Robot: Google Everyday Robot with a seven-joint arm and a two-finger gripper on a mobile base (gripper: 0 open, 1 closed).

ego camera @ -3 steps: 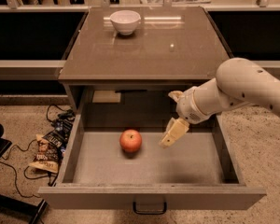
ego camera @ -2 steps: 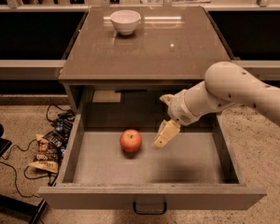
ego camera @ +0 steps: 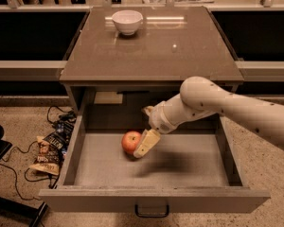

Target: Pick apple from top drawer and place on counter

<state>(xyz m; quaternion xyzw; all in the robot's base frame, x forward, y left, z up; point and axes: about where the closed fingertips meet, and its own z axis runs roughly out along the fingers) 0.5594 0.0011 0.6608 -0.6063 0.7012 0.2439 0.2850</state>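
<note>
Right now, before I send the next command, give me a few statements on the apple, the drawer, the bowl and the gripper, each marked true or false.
1. The apple lies on the counter. False: it rests on the floor of the top drawer.
2. The gripper is down inside the drawer, close beside the apple. True.
3. The white bowl stands on the counter, towards its far edge. True.
4. The top drawer is pushed shut. False: it is pulled out, with its floor and its dark front handle both in view.
5. The gripper hangs above the bowl. False: it is low in the drawer, well away from the bowl.
</note>
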